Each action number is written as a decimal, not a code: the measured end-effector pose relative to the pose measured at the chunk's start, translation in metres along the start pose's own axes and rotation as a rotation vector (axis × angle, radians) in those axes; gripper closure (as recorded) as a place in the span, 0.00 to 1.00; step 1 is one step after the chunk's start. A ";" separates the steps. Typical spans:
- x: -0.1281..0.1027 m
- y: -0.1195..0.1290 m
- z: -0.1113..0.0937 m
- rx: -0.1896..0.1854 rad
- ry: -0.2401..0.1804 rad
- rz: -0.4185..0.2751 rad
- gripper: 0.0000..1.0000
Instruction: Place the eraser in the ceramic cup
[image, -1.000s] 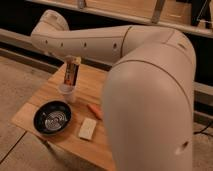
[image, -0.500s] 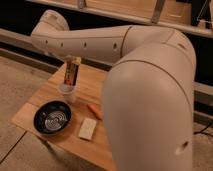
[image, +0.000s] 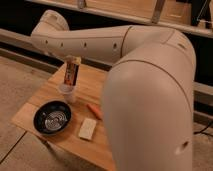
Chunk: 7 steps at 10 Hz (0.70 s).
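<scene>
The tool (image: 71, 80) is held shut, with nothing gripped, well above the cup (image: 67, 93). The eraser (image: 87, 128) lies on the counter (image: 97, 85), nearer the front and to the right, its long axis slanted toward the far right.

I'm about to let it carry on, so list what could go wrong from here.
1. The gripper hangs shut well above the cup; dropping lower could tip the cup.
2. The eraser lies flat near the front edge of the table; a poor grab could push it off.
3. The orange stick and the bowl lie close to the eraser; the gripper could catch them instead.
</scene>
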 end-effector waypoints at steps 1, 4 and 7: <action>0.000 0.000 0.000 0.000 0.000 0.000 1.00; 0.000 0.000 0.000 0.001 0.000 0.000 1.00; 0.001 0.003 0.001 0.000 -0.003 -0.008 1.00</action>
